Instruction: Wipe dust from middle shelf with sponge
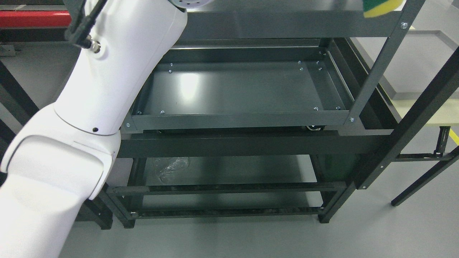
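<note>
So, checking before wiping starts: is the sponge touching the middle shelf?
Apart. The head view shows the sponge up at the top shelf's level, well above the middle shelf.

The left arm [89, 107] rises along the left front of the rack [380, 68]. The sponge [380, 8] is held in the left gripper at the top shelf's level, far right, above the middle shelf [236, 89].
</note>
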Controlling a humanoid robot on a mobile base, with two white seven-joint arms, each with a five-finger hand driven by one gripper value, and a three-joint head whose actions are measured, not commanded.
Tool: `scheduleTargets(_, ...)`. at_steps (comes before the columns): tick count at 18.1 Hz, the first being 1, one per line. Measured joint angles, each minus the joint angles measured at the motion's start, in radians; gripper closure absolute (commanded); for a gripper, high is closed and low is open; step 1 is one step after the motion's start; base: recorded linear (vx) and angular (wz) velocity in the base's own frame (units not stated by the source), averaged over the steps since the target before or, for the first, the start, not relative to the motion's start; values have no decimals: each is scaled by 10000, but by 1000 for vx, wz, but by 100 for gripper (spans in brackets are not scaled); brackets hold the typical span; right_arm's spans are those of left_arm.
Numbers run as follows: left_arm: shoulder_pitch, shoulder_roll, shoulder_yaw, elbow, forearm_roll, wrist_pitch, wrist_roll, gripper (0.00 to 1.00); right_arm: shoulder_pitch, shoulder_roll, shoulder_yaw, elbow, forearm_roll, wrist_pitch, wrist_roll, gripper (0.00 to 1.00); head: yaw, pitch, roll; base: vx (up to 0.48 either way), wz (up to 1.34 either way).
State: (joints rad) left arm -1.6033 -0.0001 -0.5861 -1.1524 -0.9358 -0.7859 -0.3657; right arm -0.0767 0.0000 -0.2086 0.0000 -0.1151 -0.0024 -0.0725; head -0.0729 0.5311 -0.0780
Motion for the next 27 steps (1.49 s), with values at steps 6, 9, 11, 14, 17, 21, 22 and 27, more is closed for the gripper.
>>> scheduleTargets(6,40,0,-519,866,-1178,-2,418,99,1,0,0,0,0,0,0,0,0,0,0,0,0)
scheduleTargets(9,248,0,-609,1090,-1463,-1,463,98,0,0,0,0,0,0,-1,0,0,0,0,0,0)
scheduleTargets(11,305,0,-561,1143,-1551,-2,462,98,1,0,0,0,0,0,-1,0,0,0,0,0,0)
scheduleTargets(14,346,5,-305,1135,-1620,-2,246,98,0,0,0,0,0,0,-1,0,0,0,0,0,0)
scheduleTargets(17,446,219,71,992,-1601,-3,-407,98,0,0,0,0,0,0,-1,0,0,0,0,0,-8)
scheduleTargets(21,850,798,621,717,-1419,-3,-936,98,2,0,0,0,0,0,0,0,0,0,0,0,0)
scheduleTargets(22,962,993,736,637,-1322,-3,-995,98,0,0,0,0,0,0,-1,0,0,0,0,0,0)
scheduleTargets(27,1397,2091,1163,137,-390,-3,-1349,99,2,0,0,0,0,0,-1,0,0,0,0,0,0)
